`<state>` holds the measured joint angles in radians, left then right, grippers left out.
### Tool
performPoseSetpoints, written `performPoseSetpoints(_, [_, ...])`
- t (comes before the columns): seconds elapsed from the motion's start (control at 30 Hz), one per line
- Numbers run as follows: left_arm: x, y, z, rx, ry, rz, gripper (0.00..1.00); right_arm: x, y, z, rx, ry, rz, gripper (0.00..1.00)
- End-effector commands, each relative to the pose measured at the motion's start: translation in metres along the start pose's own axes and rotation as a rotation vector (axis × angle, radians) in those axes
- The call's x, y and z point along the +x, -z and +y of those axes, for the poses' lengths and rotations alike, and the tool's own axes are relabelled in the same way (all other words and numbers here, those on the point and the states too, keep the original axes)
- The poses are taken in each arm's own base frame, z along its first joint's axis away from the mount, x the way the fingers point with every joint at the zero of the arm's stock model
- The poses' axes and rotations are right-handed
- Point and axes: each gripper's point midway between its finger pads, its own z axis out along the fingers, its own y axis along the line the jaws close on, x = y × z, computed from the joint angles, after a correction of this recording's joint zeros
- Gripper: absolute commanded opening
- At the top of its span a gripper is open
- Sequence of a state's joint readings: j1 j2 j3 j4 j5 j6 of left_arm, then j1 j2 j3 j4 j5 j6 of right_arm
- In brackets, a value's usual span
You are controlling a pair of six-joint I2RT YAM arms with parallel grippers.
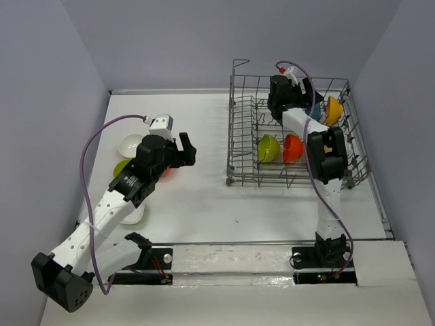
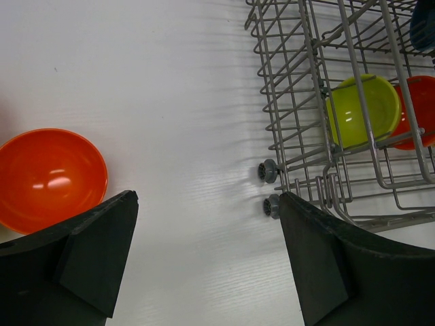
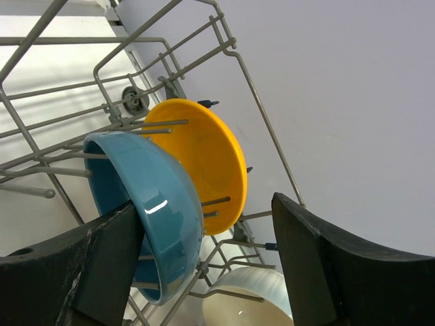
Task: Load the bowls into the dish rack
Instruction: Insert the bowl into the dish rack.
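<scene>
One blue bowl point(image 3: 163, 197) just beside parted right jaws

Bright, even overhead light is seen throughout. Soft shadows are cast by the dish rack point(image 1: 292, 179) onto the white table point(image 1: 204, 204). Small glare spots are shown on the red-orange bowl point(image 2: 51, 178) and the blue bowl point(image 3: 162, 204).

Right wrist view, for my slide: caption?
Open right end effector by a blue bowl and yellow bowl in the dish rack.
</scene>
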<state>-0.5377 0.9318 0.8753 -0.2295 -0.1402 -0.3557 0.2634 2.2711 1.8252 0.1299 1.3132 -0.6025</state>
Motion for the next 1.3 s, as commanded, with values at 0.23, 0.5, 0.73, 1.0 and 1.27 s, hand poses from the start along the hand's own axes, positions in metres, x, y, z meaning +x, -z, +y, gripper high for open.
performPoseSetpoints(0.23, [-0.005,0.004,-0.002,0.012,-0.013,-0.034,0.94,-0.049,0.004,-0.046,0.031,-0.192,-0.030,0.79])
performPoseSetpoints(0.5, [-0.005,0.003,-0.001,0.010,-0.014,-0.031,0.94,-0.050,0.003,-0.039,0.026,-0.174,-0.030,0.79])
performPoseSetpoints(0.73, [-0.004,0.002,-0.001,0.009,-0.014,-0.027,0.94,-0.039,0.001,-0.022,-0.007,-0.135,-0.028,0.79])
performPoseSetpoints(1.0, [-0.002,0.001,0.000,0.007,-0.015,-0.021,0.93,-0.026,0.002,0.000,-0.077,-0.123,-0.019,0.79])
performPoseSetpoints(1.27, [-0.003,0.002,-0.001,0.010,-0.015,-0.025,0.94,-0.021,0.004,0.010,-0.134,-0.120,-0.016,0.80])
